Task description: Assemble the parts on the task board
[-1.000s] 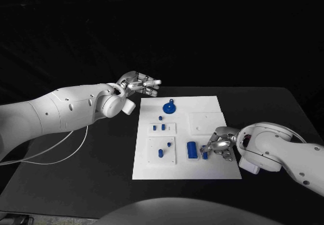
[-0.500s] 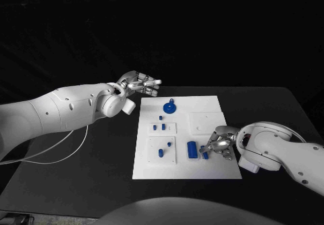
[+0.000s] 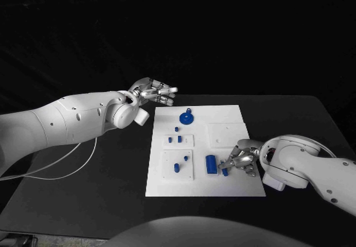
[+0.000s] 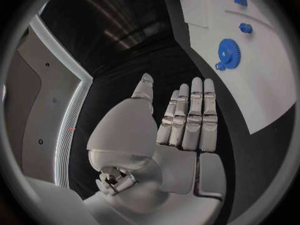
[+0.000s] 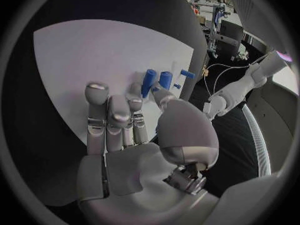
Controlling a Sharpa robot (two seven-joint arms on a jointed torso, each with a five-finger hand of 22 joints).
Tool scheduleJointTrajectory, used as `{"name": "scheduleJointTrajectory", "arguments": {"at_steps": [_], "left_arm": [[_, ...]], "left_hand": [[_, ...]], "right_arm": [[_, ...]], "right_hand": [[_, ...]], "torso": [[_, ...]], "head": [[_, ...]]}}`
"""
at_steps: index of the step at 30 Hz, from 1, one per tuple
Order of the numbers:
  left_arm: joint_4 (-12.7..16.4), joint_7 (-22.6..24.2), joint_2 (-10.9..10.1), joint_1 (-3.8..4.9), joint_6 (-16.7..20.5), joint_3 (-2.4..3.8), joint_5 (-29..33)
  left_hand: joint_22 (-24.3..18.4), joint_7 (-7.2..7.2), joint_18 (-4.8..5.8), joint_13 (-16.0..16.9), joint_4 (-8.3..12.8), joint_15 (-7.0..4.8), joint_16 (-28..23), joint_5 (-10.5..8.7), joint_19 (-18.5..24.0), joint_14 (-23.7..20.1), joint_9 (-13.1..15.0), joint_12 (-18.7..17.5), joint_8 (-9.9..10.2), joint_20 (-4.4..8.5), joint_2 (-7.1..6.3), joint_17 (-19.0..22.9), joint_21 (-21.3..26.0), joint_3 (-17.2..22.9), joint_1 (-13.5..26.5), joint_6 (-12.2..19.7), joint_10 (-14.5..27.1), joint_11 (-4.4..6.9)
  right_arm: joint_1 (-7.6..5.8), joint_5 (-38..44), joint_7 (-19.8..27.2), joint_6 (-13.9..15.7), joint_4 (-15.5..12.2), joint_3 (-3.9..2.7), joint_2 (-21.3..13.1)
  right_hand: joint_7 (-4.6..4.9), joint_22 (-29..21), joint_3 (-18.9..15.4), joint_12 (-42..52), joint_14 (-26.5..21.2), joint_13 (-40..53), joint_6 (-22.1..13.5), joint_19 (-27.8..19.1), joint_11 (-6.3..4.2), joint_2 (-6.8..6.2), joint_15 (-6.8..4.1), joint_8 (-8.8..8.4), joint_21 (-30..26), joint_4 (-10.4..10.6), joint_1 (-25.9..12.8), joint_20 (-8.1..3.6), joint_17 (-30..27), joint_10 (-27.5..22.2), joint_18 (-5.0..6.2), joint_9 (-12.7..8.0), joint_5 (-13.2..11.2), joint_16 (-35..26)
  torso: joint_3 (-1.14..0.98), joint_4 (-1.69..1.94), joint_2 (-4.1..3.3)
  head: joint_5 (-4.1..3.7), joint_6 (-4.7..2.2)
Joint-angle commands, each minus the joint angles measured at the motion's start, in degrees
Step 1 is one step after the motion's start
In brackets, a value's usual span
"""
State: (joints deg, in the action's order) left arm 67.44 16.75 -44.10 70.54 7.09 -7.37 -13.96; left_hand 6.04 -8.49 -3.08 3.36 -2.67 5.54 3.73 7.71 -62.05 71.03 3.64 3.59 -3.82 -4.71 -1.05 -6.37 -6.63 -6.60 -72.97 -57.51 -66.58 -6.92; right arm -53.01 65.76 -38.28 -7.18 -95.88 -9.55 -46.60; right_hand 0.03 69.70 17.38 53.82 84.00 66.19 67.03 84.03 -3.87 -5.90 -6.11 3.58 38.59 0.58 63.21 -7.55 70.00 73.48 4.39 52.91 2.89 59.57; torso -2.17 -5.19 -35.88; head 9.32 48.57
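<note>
right hand (image 3: 241, 161): held low over the near right part of the white rectangular task board (image 3: 245, 190), a small blue cylindrical part (image 3: 225, 171) pinched at its fingertips.
blue block part (image 3: 211, 163): laid on the board just beside that hand.
blue gear part (image 3: 186, 119): laid near the board's far edge.
left hand (image 3: 152, 92): raised off the board's far left corner, fingers straight and apart, nothing held.

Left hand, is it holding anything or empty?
Empty: the left hand hovers off the task board with straight fingers, nothing between them.
</note>
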Motion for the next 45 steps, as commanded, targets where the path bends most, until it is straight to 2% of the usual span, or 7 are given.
{"name": "scheduleJointTrajectory", "arguments": {"at_steps": [1, 13, 24, 27, 31, 33, 45], "left_arm": [[0.1, 0.2, 0.0, -0.02, -0.8, 0.04, -0.1], [0.1, 0.2, -0.1, -0.02, -0.8, 0.04, -0.1], [0.1, 0.2, -0.2, -0.02, -0.8, 0.04, -0.2], [0.1, 0.2, -0.2, -0.02, -0.8, 0.04, -0.2], [0.1, 0.1, -0.3, -0.02, -0.9, 0.04, -0.2], [0.1, 0.1, -0.3, -0.02, -0.9, 0.03, -0.2], [0.1, 0.1, -0.2, -0.03, -1.0, 0.03, -0.2]], "left_hand": [[-0.1, -0.05, 0.42, 0.1, -0.2, 0.09, -0.1, -0.32, 0.1, -0.4, 0.0, 0.0, 0.0, -0.07, -0.04, -0.1, -0.3, 0.0, 0.4, 0.3, 0.3, -0.01], [-0.1, -0.05, 0.42, 0.1, -0.2, 0.09, -0.1, -0.32, 0.1, -0.4, 0.0, 0.0, 0.0, -0.07, -0.04, -0.1, -0.3, 0.0, 0.4, 0.3, 0.3, -0.01], [-0.1, -0.05, 0.42, 0.1, -0.2, 0.09, -0.1, -0.32, 0.1, -0.4, 0.0, 0.0, 0.0, -0.07, -0.04, -0.1, -0.3, 0.0, 0.4, 0.3, 0.3, -0.01], [-0.1, -0.05, 0.42, 0.1, -0.2, 0.09, -0.1, -0.32, 0.1, -0.4, 0.0, 0.0, 0.0, -0.07, -0.04, -0.1, -0.3, 0.0, 0.4, 0.3, 0.3, -0.01], [-0.1, -0.05, 0.42, 0.1, -0.2, 0.09, -0.1, -0.32, 0.1, -0.4, 0.0, 0.0, 0.0, -0.07, -0.04, -0.1, -0.3, 0.0, 0.4, 0.3, 0.3, -0.01], [-0.1, -0.05, 0.42, 0.1, -0.2, 0.09, -0.1, -0.32, 0.1, -0.4, 0.0, 0.0, 0.0, -0.07, -0.04, -0.1, -0.3, 0.0, 0.4, 0.3, 0.3, -0.01], [-0.1, -0.05, 0.42, 0.1, -0.2, 0.09, -0.1, -0.32, 0.1, -0.4, 0.0, 0.0, 0.0, -0.07, -0.04, -0.1, -0.3, 0.0, 0.4, 0.3, 0.3, -0.01]], "right_arm": [[0.28, 0.1, 0.1, -0.5, -0.2, 0.21, 0.1], [0.30, -1.1, 1.7, 0.9, -1.1, 0.20, -1.5], [0.31, -3.6, 3.6, 0.7, -2.8, -0.38, -3.8], [0.31, -4.1, 4.0, -0.2, -3.3, -0.65, -4.6], [0.31, -4.7, 4.3, -1.9, -3.8, -0.89, -5.5], [0.31, -5.0, 4.4, -3.3, -3.9, -0.95, -5.9], [0.42, -5.6, 4.1, -7.5, -4.4, -1.04, -6.2]], "right_hand": [[0.26, -0.1, -0.7, -0.2, 0.0, 0.0, 0.2, 2.8, 0.47, -0.51, -0.28, 0.20, -0.2, 1.0, -0.8, -0.25, 0.1, 0.1, -0.49, 0.6, -0.1, -0.3], [0.52, -0.3, -7.1, -0.2, 0.1, 0.1, 0.3, 2.8, 0.65, -2.26, -0.16, 0.17, -0.2, 8.8, -1.4, -0.11, 0.2, 0.3, -0.31, 2.0, -0.1, -0.6], [0.50, -0.4, -13.0, -0.2, 0.2, 0.2, 0.2, 2.8, 0.67, -1.83, -0.12, 0.16, 0.0, 11.9, -0.7, -0.07, 0.2, 0.3, -0.20, 2.2, -0.1, -0.7], [0.59, -0.4, -14.9, -0.1, 0.2, 0.2, 0.0, 2.8, 0.77, -0.76, 0.00, 0.13, 0.0, 10.5, -0.1, 0.11, 0.1, 0.2, -0.09, 2.3, 0.1, -0.7], [0.58, -0.5, -25.0, 0.2, 0.1, 0.0, 0.0, 2.8, 0.80, 4.61, 0.07, 0.15, 0.2, 3.2, 0.0, 0.25, 0.0, 0.1, 0.06, 2.5, 8.6, -0.5], [0.53, -0.4, -27.9, 0.3, 0.1, -0.2, 0.0, 2.8, 0.85, 6.33, 0.06, 0.13, 0.3, 0.7, 0.5, 0.26, -0.1, 0.1, 0.04, 2.5, 9.0, -0.4], [0.36, -0.2, -26.2, 0.5, 0.0, -0.4, 0.3, 2.8, 0.66, 7.14, 0.01, 0.11, 0.2, -4.5, 3.0, 0.21, 0.0, -0.1, -0.09, 2.0, 8.5, -0.1]], "torso": [[-0.02, 0.03, -0.01], [-0.06, -0.04, -0.01], [-0.04, -0.03, 0.00], [-0.05, -0.02, 0.01], [-0.02, -0.04, 0.01], [-0.03, -0.06, 0.01], [-0.04, 0.02, -0.03]], "head": [[-0.05, -0.05], [0.00, -0.30], [-0.14, -0.49], [-0.18, -0.51], [-0.28, -0.50], [-0.29, -0.51], [-0.45, -0.53]]}}
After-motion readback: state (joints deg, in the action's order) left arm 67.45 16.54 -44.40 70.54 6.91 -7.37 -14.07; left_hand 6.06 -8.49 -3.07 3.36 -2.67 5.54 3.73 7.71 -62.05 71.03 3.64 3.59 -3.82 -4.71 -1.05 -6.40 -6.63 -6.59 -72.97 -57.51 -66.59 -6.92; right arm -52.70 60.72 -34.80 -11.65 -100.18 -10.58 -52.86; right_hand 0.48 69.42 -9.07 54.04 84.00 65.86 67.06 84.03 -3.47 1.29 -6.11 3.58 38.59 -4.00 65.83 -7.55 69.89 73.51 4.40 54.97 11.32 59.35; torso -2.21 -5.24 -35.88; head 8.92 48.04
